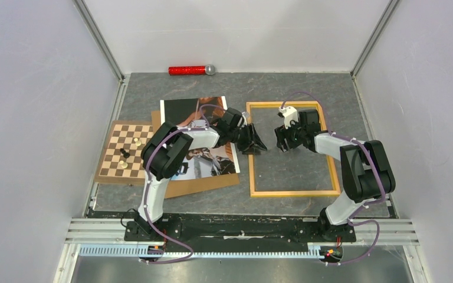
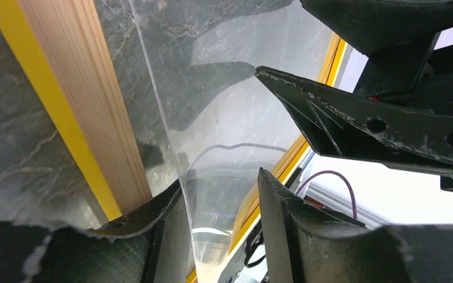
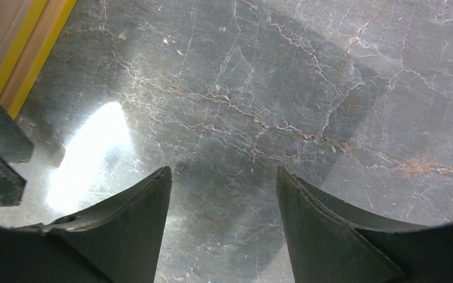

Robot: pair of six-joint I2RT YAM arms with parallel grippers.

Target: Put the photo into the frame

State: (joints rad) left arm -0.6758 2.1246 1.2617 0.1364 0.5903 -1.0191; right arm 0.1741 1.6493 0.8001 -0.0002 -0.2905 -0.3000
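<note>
The photo (image 1: 183,109), a dark print with a white border, lies left of the frame on a brown board, partly under my left arm. The frame (image 1: 295,192) lies flat at centre right, and its yellow-orange rail (image 2: 76,88) runs close by in the left wrist view. My left gripper (image 1: 255,144) hovers at the frame's left rail. Its jaws (image 2: 221,177) stand apart, with the edge of a clear sheet (image 2: 242,118) loose between them. My right gripper (image 1: 281,141) faces it inside the frame, open (image 3: 223,171) over the glossy sheet (image 3: 94,147) and holding nothing.
A chessboard (image 1: 118,153) with a few pieces lies at the left, partly under the brown backing board (image 1: 206,184). A red glitter cylinder (image 1: 190,70) rests by the back wall. The two grippers' fingertips are a short gap apart.
</note>
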